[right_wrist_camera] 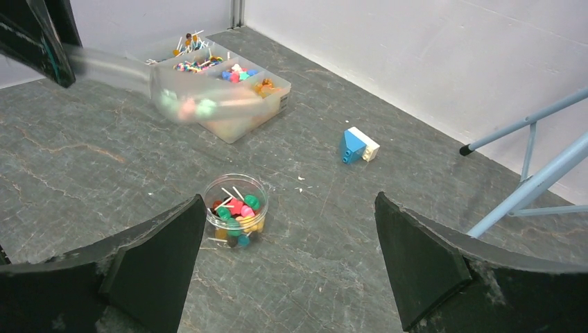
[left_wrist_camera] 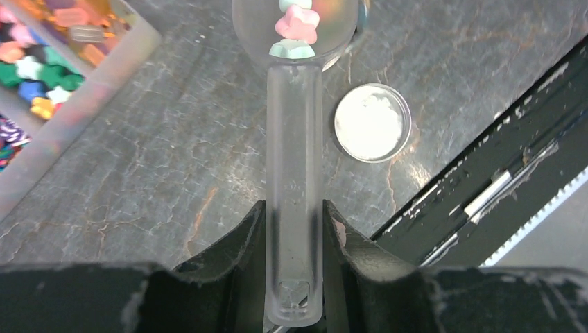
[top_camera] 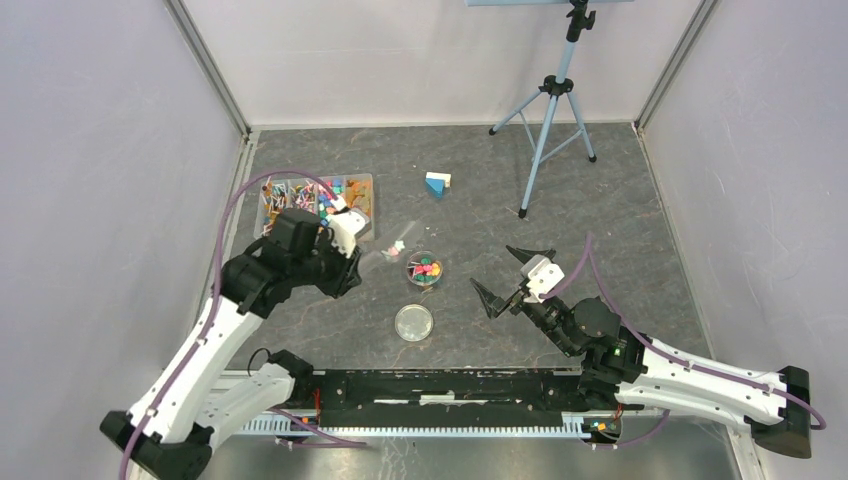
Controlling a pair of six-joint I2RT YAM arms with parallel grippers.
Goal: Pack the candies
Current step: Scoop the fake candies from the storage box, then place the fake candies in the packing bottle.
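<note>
My left gripper point(top_camera: 345, 245) point(left_wrist_camera: 295, 208) is shut on the handle of a clear plastic scoop point(left_wrist_camera: 295, 159). The scoop's bowl point(top_camera: 398, 247) holds a few pink and pale green candies point(left_wrist_camera: 297, 28) well above the table, left of a small clear round cup point(top_camera: 425, 268). The cup point(right_wrist_camera: 236, 205) holds several coloured candies. The scoop looks blurred in the right wrist view point(right_wrist_camera: 187, 97). My right gripper point(top_camera: 510, 275) point(right_wrist_camera: 290, 201) is open and empty, right of the cup.
A clear compartment tray point(top_camera: 315, 200) point(right_wrist_camera: 229, 76) point(left_wrist_camera: 90, 90) of mixed sweets stands at the back left. A round clear lid point(top_camera: 414, 322) point(left_wrist_camera: 372, 123) lies in front of the cup. A blue-and-white block point(top_camera: 437, 183) point(right_wrist_camera: 359, 144) and a tripod point(top_camera: 550, 110) stand behind.
</note>
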